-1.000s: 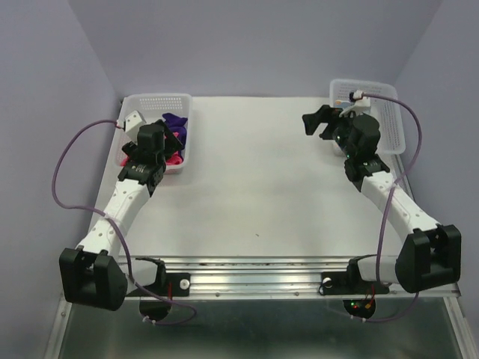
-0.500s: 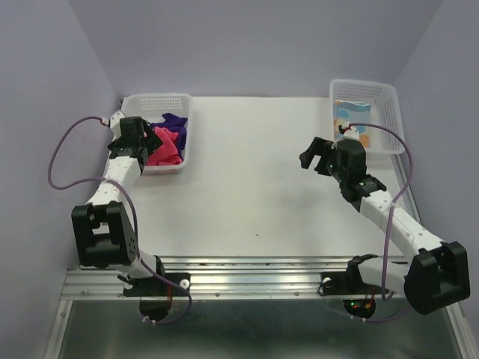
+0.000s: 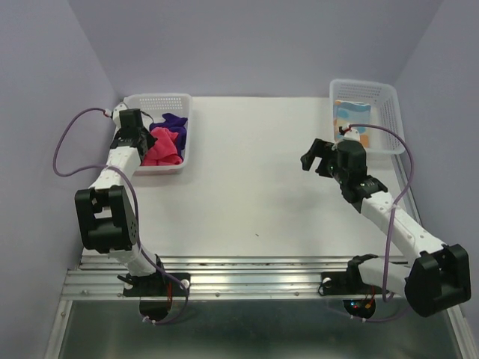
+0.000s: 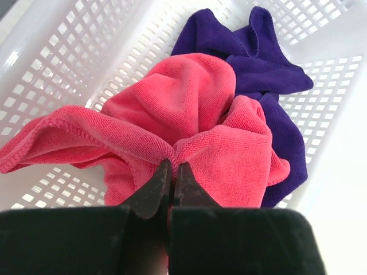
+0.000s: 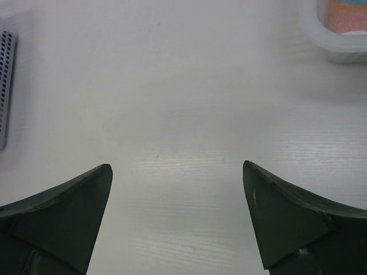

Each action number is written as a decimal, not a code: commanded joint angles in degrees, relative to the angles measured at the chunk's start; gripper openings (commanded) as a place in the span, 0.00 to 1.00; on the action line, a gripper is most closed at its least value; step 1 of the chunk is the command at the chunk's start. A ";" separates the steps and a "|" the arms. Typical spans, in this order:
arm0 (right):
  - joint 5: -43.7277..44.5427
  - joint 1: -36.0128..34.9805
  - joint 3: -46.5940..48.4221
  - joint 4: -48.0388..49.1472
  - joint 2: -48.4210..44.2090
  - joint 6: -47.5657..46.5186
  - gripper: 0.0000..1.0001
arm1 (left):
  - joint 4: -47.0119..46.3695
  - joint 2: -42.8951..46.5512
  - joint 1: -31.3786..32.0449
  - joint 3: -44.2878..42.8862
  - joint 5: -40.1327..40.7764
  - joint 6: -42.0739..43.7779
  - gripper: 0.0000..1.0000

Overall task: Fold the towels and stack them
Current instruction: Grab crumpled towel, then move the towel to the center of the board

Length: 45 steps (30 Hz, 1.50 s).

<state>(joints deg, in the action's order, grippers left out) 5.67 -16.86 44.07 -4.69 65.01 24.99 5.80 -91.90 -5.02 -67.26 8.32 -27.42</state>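
Observation:
A magenta-pink towel (image 4: 189, 97) lies crumpled in the white mesh basket (image 3: 157, 99) at the back left, with a dark purple towel (image 4: 258, 69) behind it. My left gripper (image 4: 172, 164) is down in that basket, shut on a pinched fold of the pink towel (image 3: 165, 148). In the top view the purple towel (image 3: 174, 123) lies toward the basket's far right side. A light blue towel with orange blotches (image 3: 352, 123) lies flat in the right basket (image 3: 389, 112). My right gripper (image 3: 314, 157) hangs open over bare table, left of that basket, with nothing between its fingers (image 5: 269, 206).
The white table (image 3: 254, 172) spreads between the two baskets. In the right wrist view the right basket's rim (image 5: 338, 51) shows at the top right with the blue towel (image 5: 344, 14) inside. Purple walls close off the back and both sides.
My left gripper has dropped into the left basket and closed on the pink towel. My right gripper has pulled away from the right basket, toward the middle of the table, staying open.

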 commanded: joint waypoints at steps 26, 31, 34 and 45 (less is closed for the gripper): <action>3.12 0.16 -8.22 13.57 -19.92 6.30 1.00 | -7.21 18.07 13.26 -34.15 -20.62 3.07 0.00; 10.22 0.16 -6.11 6.90 -20.01 7.26 1.00 | -7.91 14.56 23.99 -40.57 -29.14 3.25 0.00; 14.61 0.16 -4.18 0.84 -20.10 7.87 1.00 | -8.00 11.40 28.81 -44.60 -31.95 3.86 0.00; 26.23 0.16 -4.08 -9.46 -28.79 9.72 1.00 | -13.42 12.15 29.98 -24.42 -35.05 5.80 0.00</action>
<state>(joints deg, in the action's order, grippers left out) 26.20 -16.86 37.80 -12.62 40.07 33.80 -0.71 -85.12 25.15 -106.37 -26.17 -23.99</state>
